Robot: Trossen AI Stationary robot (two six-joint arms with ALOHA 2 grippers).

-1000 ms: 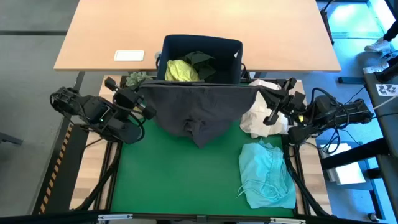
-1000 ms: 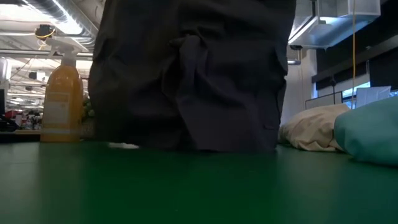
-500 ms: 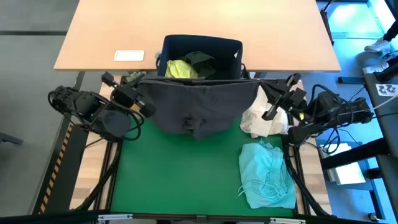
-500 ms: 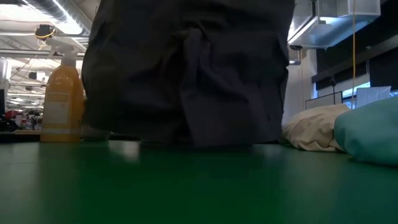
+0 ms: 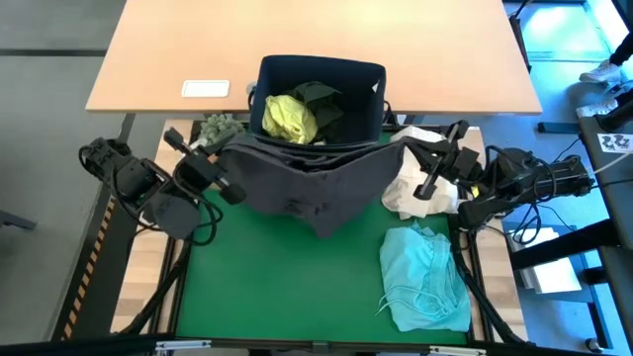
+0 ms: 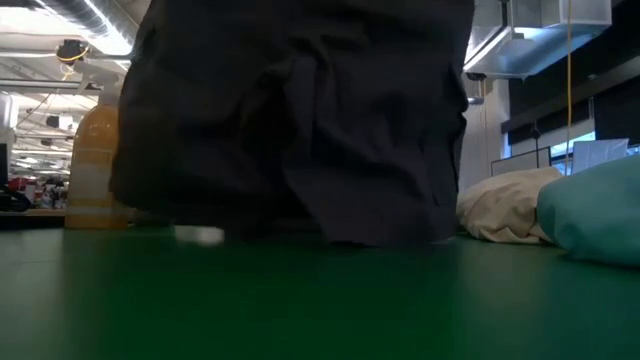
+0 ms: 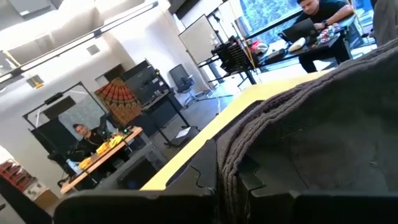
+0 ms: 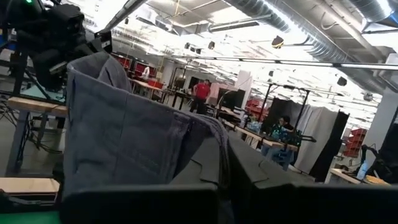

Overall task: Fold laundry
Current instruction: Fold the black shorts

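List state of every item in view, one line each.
Charcoal grey cloth garment: held up by both top corners, sagging, lower edge just above the green mat.
Left gripper: shut on the garment's corner.
Right gripper: shut on the other corner.
Turquoise cloth garment: crumpled on the mat.
Bright yellow-green shirt: bunched in the navy fabric bin.
Cream-beige cloth bundle: heaped, unfolded.
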